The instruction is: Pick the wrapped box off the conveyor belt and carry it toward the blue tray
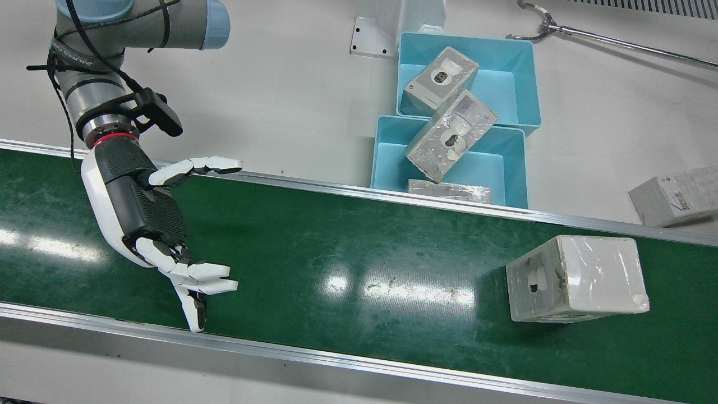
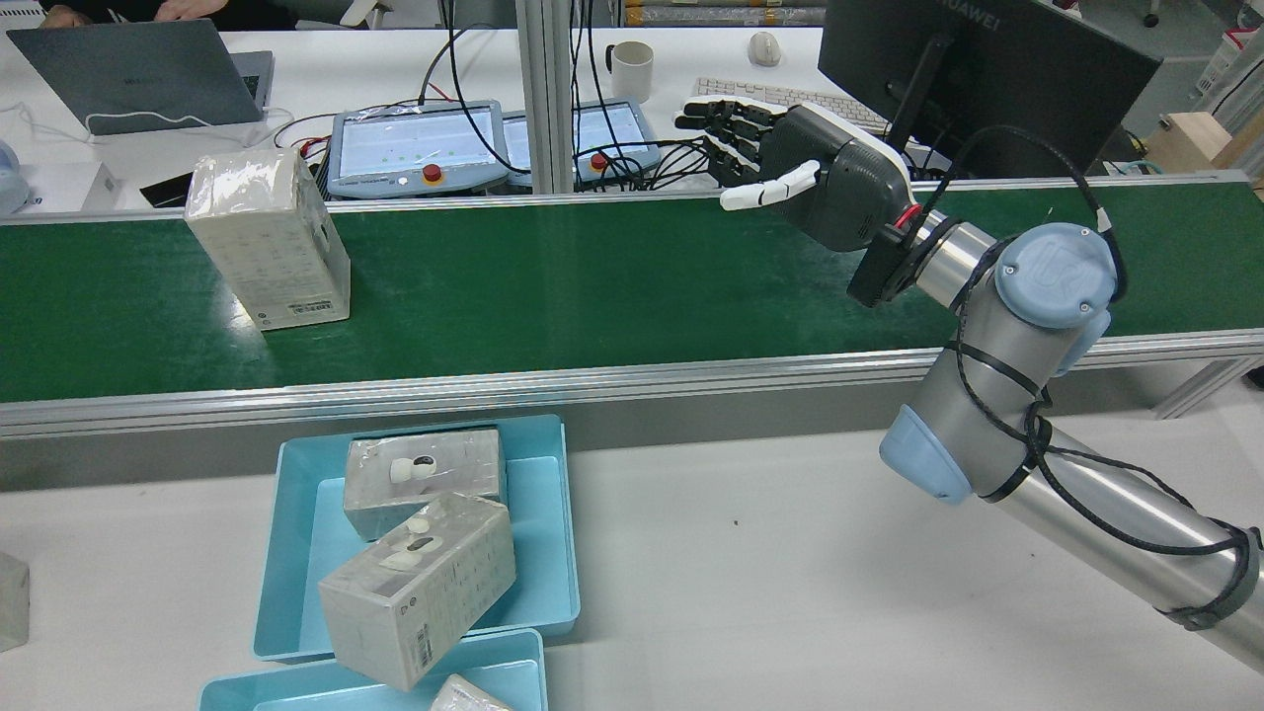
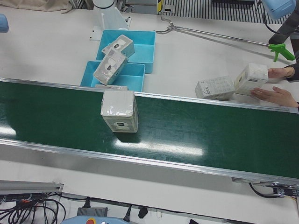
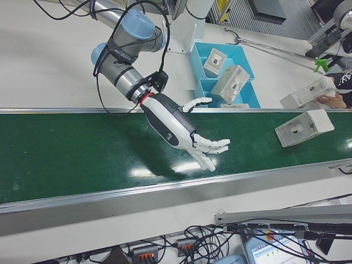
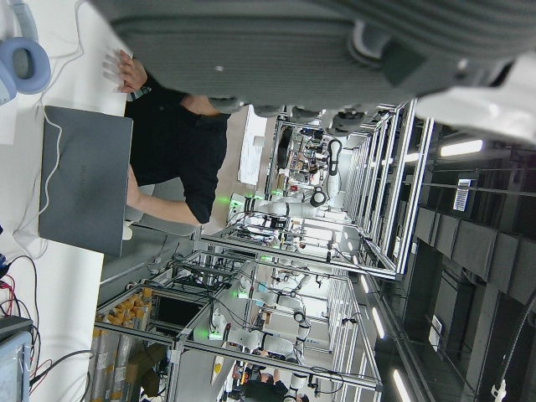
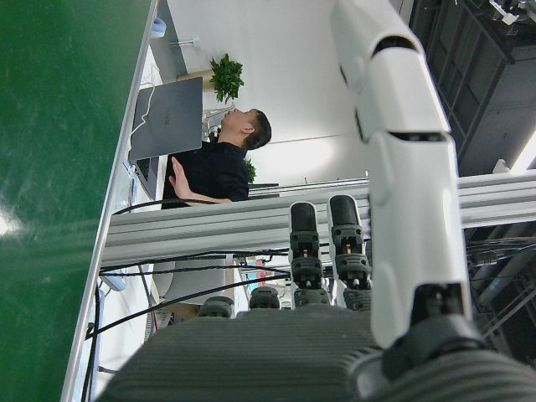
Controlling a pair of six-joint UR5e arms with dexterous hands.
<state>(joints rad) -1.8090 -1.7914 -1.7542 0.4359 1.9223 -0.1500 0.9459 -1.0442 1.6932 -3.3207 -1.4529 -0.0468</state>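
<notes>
Green belt [image 1: 336,247] lies between my spread, empty right hand [image 1: 162,224] and the wrapped box [image 1: 578,286], so I should meet it palm-first, fingers wide; my left hand is open and empty.

The right arm [image 1: 106,50] reaches out low and level, its right hand [image 1: 148,216] held empty with palm turned sideways, fingers [image 1: 205,280] spread and extended and the thumb [image 1: 196,166] splayed wide, while the left hand [image 5: 335,42] shows only as a dark palm edge in its own camera.
</notes>
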